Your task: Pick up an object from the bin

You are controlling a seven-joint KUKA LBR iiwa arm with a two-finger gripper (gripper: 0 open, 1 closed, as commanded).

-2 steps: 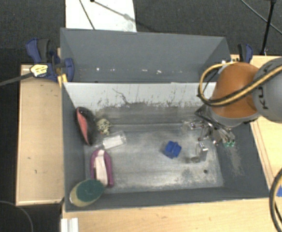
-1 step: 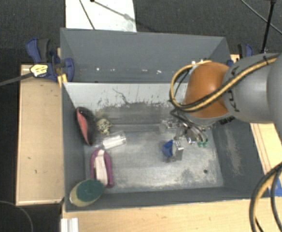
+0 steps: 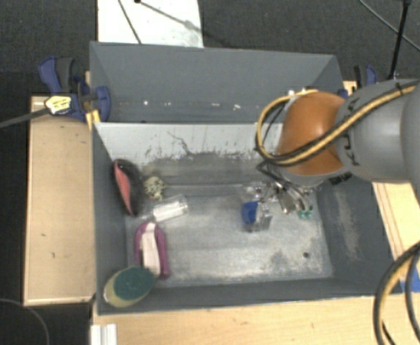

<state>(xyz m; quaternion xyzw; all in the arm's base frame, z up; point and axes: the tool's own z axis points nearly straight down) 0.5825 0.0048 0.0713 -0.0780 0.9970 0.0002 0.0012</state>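
My gripper [image 3: 270, 201] reaches down into the right half of the bin, just below the orange cover on the wrist. A small blue thing [image 3: 250, 213] lies on the bin floor right at the gripper's lower left tip, touching or nearly touching it. Whether it is held cannot be made out. A tiny green piece [image 3: 307, 212] shows just to the right of the gripper.
Along the left side lie a red and black brush [image 3: 126, 185], a small beige ball [image 3: 153, 186], a clear plastic tube [image 3: 169, 210], a pink and purple thing [image 3: 151, 248] and a round green sponge [image 3: 130, 284]. The arm and its cables cover the bin's right rear corner.
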